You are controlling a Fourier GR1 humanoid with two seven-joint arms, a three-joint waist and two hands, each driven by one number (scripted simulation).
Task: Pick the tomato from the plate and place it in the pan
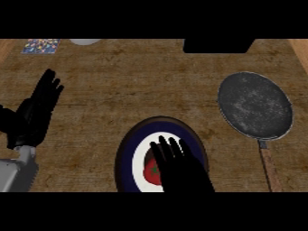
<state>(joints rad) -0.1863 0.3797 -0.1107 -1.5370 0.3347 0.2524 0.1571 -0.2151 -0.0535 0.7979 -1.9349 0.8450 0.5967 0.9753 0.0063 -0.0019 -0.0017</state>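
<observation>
- Right hand enters from the near edge, low centre, and lies over the plate; fingers straight, slightly spread, pointing far; curled round nothing
- Tomato sits on the plate's middle, toward its near half; only a red sliver with a dark stalk mark shows at the left of the right hand, the rest is hidden beneath palm and fingers; cannot tell whether the hand touches it
- Plate: brown outer rim, dark blue band, white ring inside; near centre of the brown counter; its right and near parts are covered by the hand
- Pan lies right of the plate and apart from it; dark grey, speckled, its whole floor in view; brown handle runs toward the near edge
- Between plate and pan only a strip of counter shows
- Left hand at the far left, resting; fingers straight and close together, pointing up, thumb out to the left; well apart from the plate
- Along the far edge: a colourful patterned patch at left, a pale round thing beside it, a black block right of centre; all well apart from plate and pan
</observation>
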